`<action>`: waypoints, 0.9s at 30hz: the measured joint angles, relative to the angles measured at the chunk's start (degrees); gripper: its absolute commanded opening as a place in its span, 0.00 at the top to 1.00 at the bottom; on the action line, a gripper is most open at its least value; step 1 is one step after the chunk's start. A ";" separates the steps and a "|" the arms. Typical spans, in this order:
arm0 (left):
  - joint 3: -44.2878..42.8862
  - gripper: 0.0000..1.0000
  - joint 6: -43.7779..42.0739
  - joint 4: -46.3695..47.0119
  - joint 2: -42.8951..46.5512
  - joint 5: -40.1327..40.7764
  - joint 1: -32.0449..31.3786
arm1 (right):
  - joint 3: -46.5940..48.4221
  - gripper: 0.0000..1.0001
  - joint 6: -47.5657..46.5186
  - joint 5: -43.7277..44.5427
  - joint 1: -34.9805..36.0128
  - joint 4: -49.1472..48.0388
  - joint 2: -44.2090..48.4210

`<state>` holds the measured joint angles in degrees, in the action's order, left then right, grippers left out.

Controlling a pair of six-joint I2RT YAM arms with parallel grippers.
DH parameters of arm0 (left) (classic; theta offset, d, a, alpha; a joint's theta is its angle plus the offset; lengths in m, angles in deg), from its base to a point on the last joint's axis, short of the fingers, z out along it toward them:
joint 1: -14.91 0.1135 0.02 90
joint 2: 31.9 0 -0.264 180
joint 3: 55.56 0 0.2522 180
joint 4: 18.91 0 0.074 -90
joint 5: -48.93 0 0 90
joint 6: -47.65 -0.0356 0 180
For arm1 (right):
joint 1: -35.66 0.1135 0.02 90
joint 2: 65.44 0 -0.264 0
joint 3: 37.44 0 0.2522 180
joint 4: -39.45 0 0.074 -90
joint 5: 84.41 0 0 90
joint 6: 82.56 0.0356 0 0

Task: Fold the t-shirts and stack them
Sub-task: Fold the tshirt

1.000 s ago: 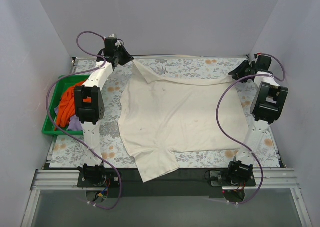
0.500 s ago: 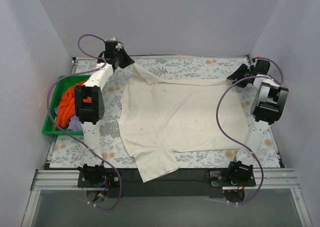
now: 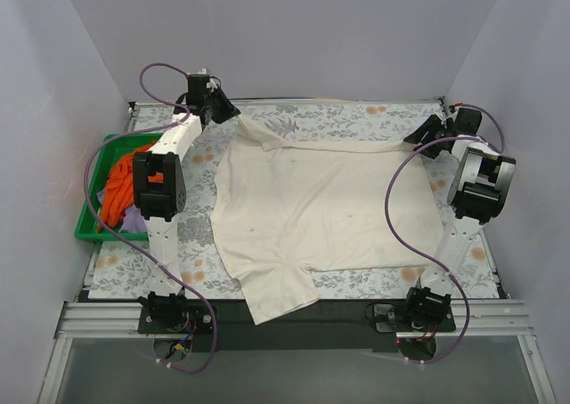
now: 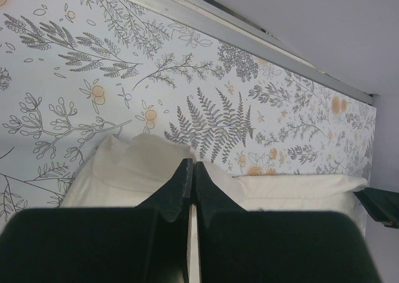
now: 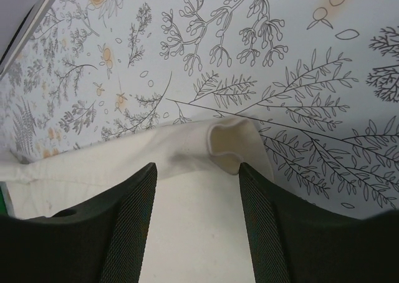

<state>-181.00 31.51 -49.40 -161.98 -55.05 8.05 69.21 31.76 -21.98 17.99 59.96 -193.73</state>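
The cream t-shirt point(image 3: 321, 208) lies spread on the flowered table, its lower part hanging over the near edge. My left gripper point(image 3: 233, 112) is shut on the shirt's far left corner point(image 4: 140, 164), its fingers pressed together point(image 4: 192, 171) with cloth between them. My right gripper point(image 3: 419, 139) is open above the shirt's far right corner point(image 5: 234, 147), which is curled over; it holds nothing point(image 5: 196, 171). The orange t-shirt point(image 3: 116, 186) and the lavender t-shirt point(image 3: 134, 219) lie bunched in the green tray.
The green tray point(image 3: 87, 222) sits at the table's left edge. Purple cables loop from both arms. The back rail point(image 4: 249, 37) runs just behind the left gripper. Grey walls close in three sides.
The left gripper has lowered the shirt's far left corner slightly. The right gripper has shifted a little toward the near edge at the far right corner.
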 measured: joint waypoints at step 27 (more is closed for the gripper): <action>0.68 1.00 -0.37 0.07 0.00 -0.26 0.00 | 4.55 0.60 2.78 -4.15 0.85 -3.74 -2.73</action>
<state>-180.32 31.14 -49.34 -161.98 -55.31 8.05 73.75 34.54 -26.13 18.84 56.22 -196.46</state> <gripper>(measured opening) 0.018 0.414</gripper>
